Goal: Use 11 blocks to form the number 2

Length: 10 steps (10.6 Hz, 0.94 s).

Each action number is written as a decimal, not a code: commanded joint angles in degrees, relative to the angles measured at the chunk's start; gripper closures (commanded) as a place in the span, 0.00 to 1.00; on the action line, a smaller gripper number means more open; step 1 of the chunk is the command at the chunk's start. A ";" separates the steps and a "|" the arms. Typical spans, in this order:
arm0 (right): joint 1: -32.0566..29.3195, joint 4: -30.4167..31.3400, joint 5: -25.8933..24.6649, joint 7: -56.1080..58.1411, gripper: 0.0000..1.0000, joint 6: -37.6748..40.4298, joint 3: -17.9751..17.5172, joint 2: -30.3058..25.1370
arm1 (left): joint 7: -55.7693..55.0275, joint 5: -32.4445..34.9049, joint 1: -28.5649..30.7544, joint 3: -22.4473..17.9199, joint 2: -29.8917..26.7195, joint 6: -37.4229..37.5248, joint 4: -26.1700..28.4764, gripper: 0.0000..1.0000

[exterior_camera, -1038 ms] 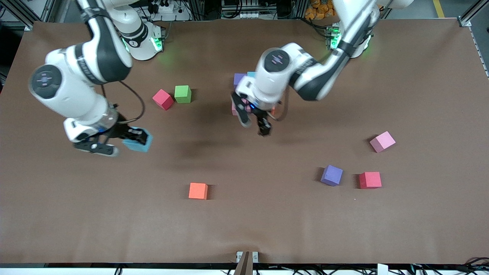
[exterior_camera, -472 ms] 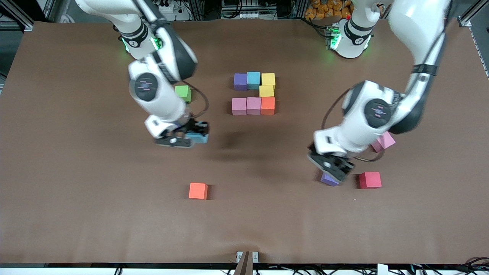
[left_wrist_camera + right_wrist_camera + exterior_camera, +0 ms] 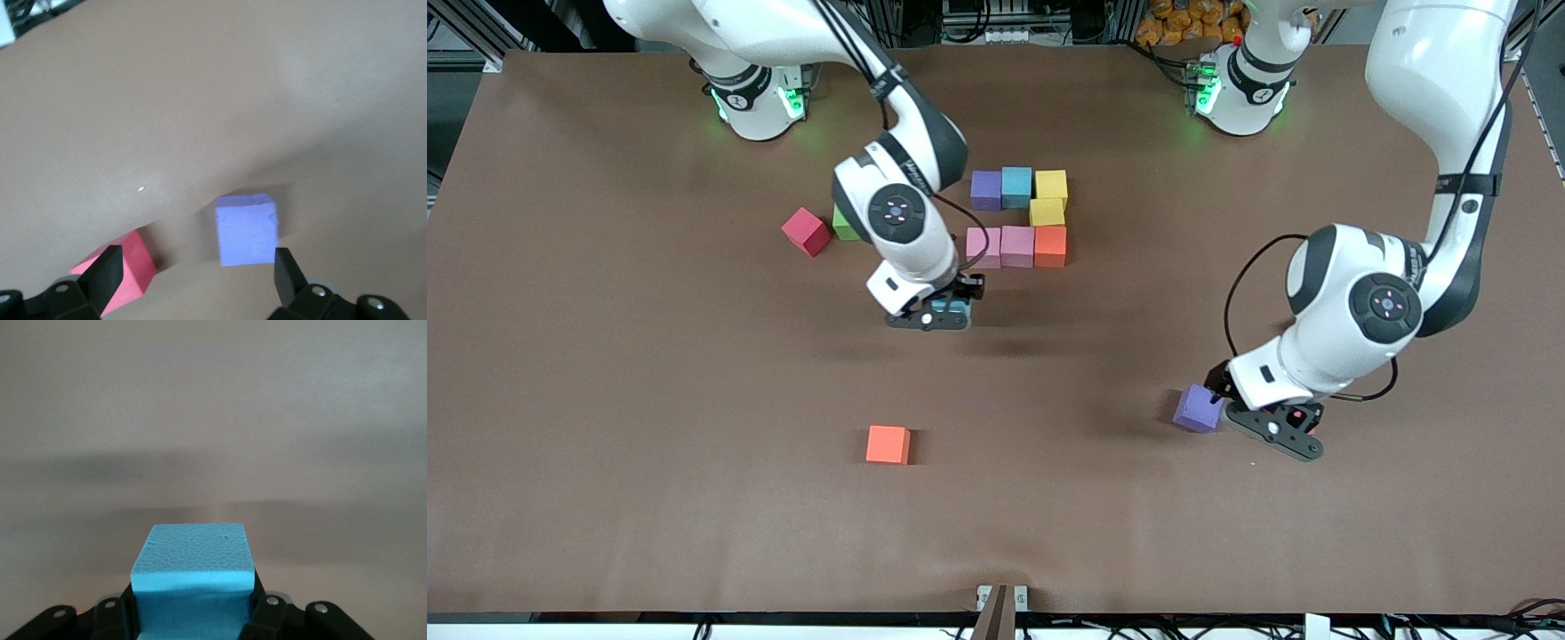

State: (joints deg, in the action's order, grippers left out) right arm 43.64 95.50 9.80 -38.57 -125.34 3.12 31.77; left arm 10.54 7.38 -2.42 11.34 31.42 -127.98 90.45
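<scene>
1. Both arms have swung across the table (image 3: 605, 498) since a second ago: in the front view the right gripper (image 3: 941, 313) carries a blue block (image 3: 951, 310) beside the unfinished number 2 (image 3: 1018, 218) near the robots' edge.
2. Left wrist view: left gripper (image 3: 193, 270), jaws wide, above the purple block (image 3: 245, 229) and red block (image 3: 123, 270).
3. Right wrist view: jaws clamp the blue block.

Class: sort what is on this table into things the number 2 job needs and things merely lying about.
Needed:
- seven placed blocks
- blue block in right gripper
- purple block, by left gripper
- orange block
- red block

Lying about:
- green cube
- crimson cube
</scene>
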 commanded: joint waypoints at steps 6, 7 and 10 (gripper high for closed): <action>6.37 -0.06 0.92 -5.29 0.50 -4.12 1.18 3.74 | -10.98 0.62 0.23 -1.41 4.96 1.15 -3.33 0.00; 6.55 0.82 0.92 -5.20 0.50 -5.25 1.18 4.00 | -11.15 0.53 -0.82 -1.41 5.67 1.15 -3.35 0.00; 7.34 1.27 0.83 -5.46 0.50 -6.41 1.18 5.23 | -12.74 1.24 -4.08 -1.67 7.52 1.15 -3.44 0.00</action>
State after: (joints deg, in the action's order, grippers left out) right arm 49.88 96.41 9.87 -43.20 -131.06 3.46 36.84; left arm -0.86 7.41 -5.40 10.04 37.67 -127.82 88.81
